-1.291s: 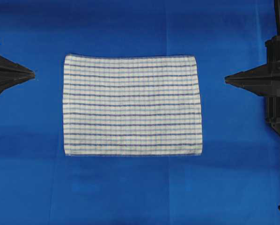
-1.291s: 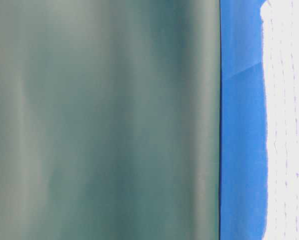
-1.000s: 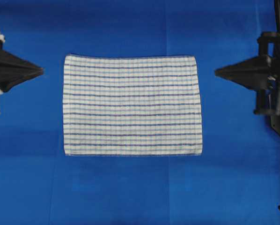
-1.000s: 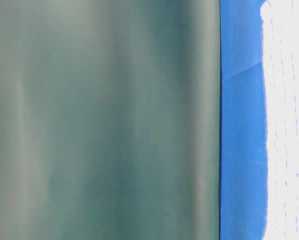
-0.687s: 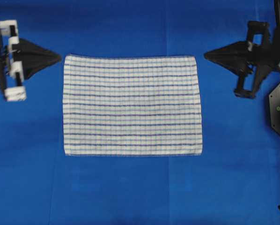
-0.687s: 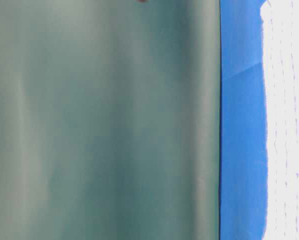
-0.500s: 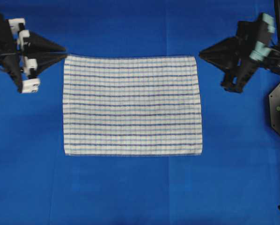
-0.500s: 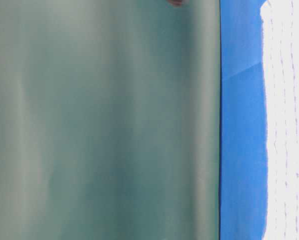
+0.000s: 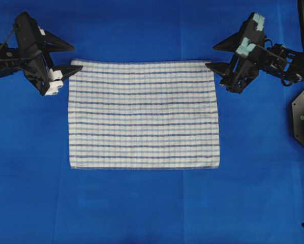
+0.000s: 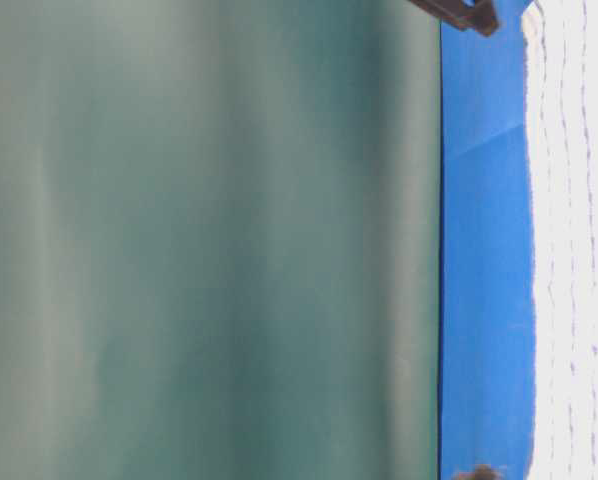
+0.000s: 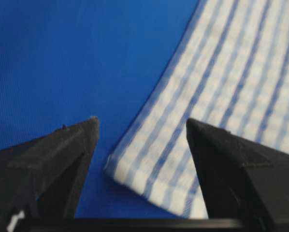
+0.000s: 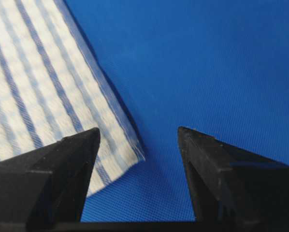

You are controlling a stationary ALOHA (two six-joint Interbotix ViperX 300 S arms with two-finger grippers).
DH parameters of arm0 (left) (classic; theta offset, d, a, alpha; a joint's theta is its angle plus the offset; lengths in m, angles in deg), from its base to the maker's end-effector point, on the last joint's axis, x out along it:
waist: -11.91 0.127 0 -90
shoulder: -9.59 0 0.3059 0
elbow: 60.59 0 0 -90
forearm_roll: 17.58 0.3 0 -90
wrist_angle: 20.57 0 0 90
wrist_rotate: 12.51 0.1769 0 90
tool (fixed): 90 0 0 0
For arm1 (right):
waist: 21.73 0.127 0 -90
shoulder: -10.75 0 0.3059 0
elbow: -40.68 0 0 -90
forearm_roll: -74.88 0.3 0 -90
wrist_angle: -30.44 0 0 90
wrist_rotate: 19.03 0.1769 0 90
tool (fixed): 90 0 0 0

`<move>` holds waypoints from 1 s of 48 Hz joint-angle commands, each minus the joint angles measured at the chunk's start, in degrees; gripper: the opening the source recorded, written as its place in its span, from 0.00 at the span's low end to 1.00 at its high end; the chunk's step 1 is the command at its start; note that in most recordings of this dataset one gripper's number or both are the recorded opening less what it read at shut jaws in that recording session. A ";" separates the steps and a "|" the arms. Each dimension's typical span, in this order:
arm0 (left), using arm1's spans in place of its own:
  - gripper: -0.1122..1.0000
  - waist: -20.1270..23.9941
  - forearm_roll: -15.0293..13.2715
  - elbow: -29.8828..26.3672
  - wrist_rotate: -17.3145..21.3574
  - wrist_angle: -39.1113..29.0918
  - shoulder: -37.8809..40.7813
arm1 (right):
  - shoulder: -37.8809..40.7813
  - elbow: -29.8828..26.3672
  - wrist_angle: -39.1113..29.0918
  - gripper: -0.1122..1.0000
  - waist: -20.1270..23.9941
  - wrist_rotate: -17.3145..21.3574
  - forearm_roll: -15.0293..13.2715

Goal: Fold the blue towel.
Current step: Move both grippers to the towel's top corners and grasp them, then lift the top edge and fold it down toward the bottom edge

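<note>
White woven rectangular towel with thin dark-blue and light-blue stripes [image 9: 144, 115] lies flat, centred on solid blue table covering [image 9: 142, 203]. Overhead view: black left gripper [image 9: 70, 59] at towel's top-left corner, black right gripper [image 9: 211, 57] at top-right corner, both spread. Left wrist view shows corner lying between spread fingers [image 11: 67, 145], not pinched. Right wrist view shows same: corner between parted fingers [image 12: 202, 154]. Table-level view: mostly blurred green backdrop [image 10: 209, 240], towel edge only, gripper tip at top.
</note>
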 commanded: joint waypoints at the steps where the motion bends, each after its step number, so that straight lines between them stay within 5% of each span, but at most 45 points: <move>1: 0.71 1.23 -0.18 -0.62 -0.09 2.11 2.55 | 2.29 -0.97 2.29 0.74 -0.18 0.00 0.79; 16: 0.64 2.37 -0.26 -0.62 -1.05 2.29 6.33 | 6.68 -1.67 4.13 0.63 -0.09 0.00 1.32; 28: 0.14 -0.35 -0.26 -0.88 -0.88 1.93 6.42 | 6.68 -1.58 3.96 0.17 0.70 0.00 1.32; 48: 0.14 -0.53 -0.18 -2.11 1.14 -3.16 0.26 | 0.79 -1.23 1.76 0.15 0.88 -0.26 1.32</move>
